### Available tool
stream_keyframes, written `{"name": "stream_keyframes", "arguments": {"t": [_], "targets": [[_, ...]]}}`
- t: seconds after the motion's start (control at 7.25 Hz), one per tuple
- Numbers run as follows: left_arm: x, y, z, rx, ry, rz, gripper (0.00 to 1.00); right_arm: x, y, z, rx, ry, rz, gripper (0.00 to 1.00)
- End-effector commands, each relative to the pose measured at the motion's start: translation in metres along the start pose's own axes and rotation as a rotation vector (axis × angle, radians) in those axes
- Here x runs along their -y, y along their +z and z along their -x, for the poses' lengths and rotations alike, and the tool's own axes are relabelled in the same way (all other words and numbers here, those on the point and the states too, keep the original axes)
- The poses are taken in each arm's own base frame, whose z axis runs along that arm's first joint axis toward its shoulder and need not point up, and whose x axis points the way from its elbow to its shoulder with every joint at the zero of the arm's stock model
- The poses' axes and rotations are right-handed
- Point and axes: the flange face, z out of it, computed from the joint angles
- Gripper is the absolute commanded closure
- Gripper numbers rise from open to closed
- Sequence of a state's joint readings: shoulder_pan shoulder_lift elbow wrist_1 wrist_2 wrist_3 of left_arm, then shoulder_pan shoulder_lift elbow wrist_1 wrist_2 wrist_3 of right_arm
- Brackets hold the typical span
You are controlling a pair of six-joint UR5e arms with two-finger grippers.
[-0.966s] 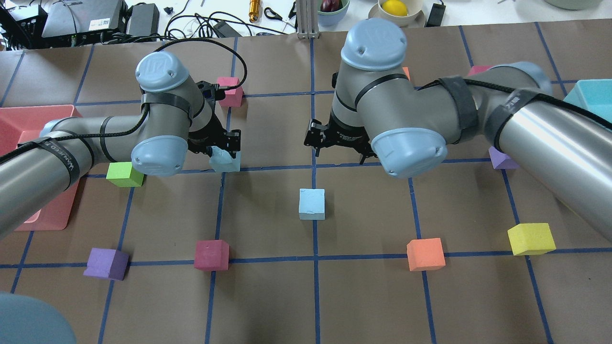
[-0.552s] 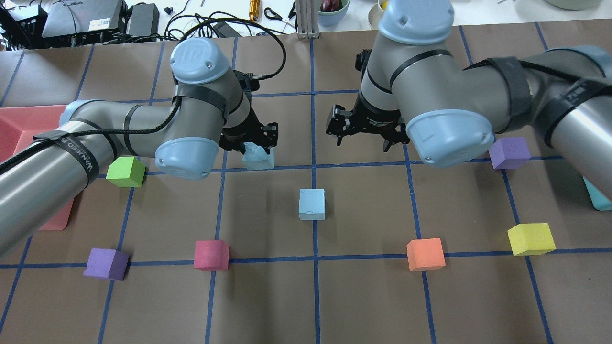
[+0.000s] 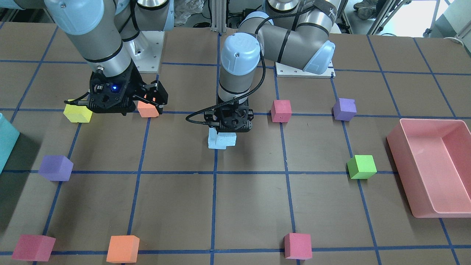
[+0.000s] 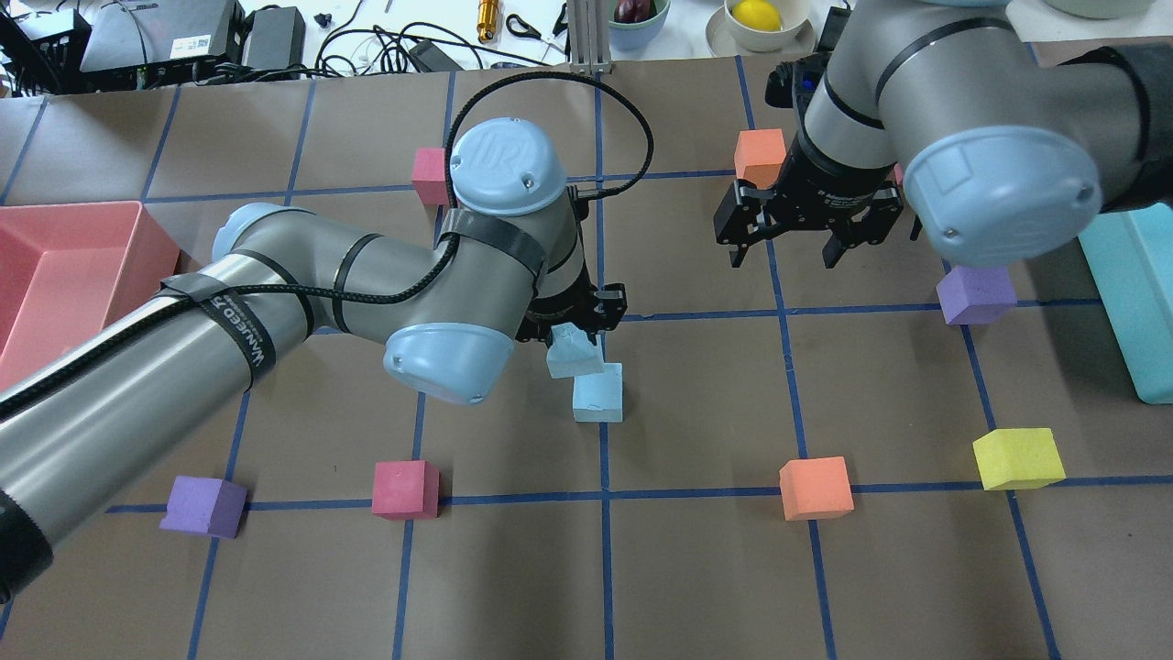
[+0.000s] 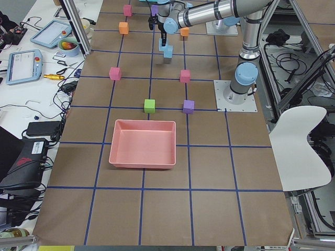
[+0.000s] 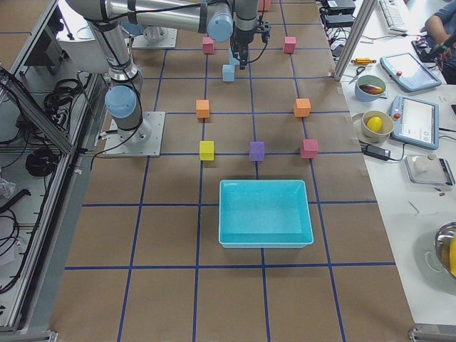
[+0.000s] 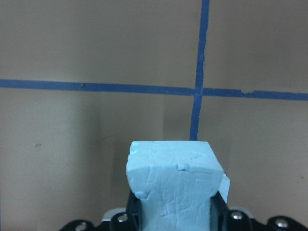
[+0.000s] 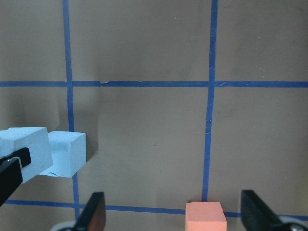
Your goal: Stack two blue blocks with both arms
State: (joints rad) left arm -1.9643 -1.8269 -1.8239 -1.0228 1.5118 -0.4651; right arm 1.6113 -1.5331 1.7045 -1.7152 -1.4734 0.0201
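My left gripper (image 4: 575,332) is shut on one pale blue block (image 4: 573,354) and holds it tilted, well above the table. The other blue block (image 4: 597,396) rests on the table centre. The held block overlaps its far-left corner in the overhead view. I cannot tell whether they touch. In the front-facing view the held block (image 3: 229,138) sits beside the resting one (image 3: 214,141). The left wrist view shows the held block (image 7: 172,185) between the fingers. My right gripper (image 4: 783,255) is open and empty, well to the right; its wrist view shows both blocks (image 8: 65,153) at the left.
A pink tray (image 4: 73,266) stands at the left and a teal bin (image 4: 1132,302) at the right. Loose cubes lie around: magenta (image 4: 405,489), orange (image 4: 816,488), yellow (image 4: 1017,457), purple (image 4: 976,293), another orange (image 4: 761,154), green (image 3: 362,166).
My left arm has carried the blue block right and towards me to the resting blue block. My right arm has drawn back, right and away from the centre, still open.
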Motion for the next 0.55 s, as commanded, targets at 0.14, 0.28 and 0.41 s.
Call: {"name": "stream_keyframes", "arguments": {"t": [0.14, 0.28, 0.41], "targets": [[-0.018, 0.007, -0.016, 0.014, 0.015, 0.028, 1.00, 0.002, -0.037, -0.054, 0.006, -0.020, 0.084, 0.00], [-0.017, 0.008, -0.016, 0.014, 0.015, 0.028, 1.00, -0.004, -0.063, -0.054, -0.011, 0.001, 0.045, 0.00], [-0.017, 0.010, -0.016, 0.015, 0.014, 0.032, 1.00, -0.007, -0.070, -0.057, -0.064, -0.002, 0.036, 0.00]]}}
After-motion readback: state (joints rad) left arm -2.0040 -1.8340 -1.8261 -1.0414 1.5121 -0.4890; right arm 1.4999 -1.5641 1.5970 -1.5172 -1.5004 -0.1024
